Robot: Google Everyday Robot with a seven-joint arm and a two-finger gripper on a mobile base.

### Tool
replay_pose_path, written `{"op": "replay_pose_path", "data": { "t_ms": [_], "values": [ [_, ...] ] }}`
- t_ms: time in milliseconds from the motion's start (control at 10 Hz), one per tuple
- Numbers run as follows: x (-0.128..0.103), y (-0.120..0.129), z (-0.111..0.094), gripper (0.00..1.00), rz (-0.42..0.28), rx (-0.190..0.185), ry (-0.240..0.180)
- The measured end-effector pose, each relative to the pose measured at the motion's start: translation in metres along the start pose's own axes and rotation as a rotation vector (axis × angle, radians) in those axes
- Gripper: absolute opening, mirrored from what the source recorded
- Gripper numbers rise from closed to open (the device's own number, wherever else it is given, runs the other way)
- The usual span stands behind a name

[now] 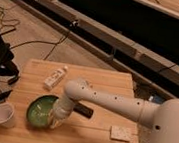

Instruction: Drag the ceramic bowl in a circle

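Note:
The ceramic bowl (pixel 40 110) is round, shallow and glossy green with a darker rim. It sits on the wooden table (pixel 106 83) at the front left. My white arm reaches in from the right. The gripper (pixel 56 122) is at the bowl's right rim, pointing down onto it. The wrist hides the bowl's right edge.
A white cup (pixel 4 115) stands just left of the bowl near the table's front-left corner. A white bottle (pixel 55 76) lies behind the bowl. A dark flat object (pixel 83 109) lies right of the arm's wrist. A pale square sponge (pixel 121 134) lies at the front right.

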Motion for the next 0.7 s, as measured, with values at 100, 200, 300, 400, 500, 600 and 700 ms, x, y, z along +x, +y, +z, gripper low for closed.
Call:
{"op": "replay_pose_path", "data": {
  "t_ms": [100, 200, 300, 400, 500, 600, 700],
  "values": [
    [0.013, 0.012, -0.006, 0.0, 0.049, 0.011, 0.008],
    [0.021, 0.016, -0.01, 0.0, 0.074, 0.02, 0.014],
    [0.037, 0.02, -0.021, 0.0, 0.114, 0.037, 0.027],
    [0.048, 0.018, -0.029, 0.0, 0.13, 0.04, 0.044],
    [0.056, 0.008, -0.038, 0.0, 0.125, 0.039, 0.063],
    [0.058, -0.005, -0.043, 0.0, 0.106, 0.035, 0.076],
    [0.054, -0.022, -0.044, 0.0, 0.073, 0.03, 0.081]
  ]
}}
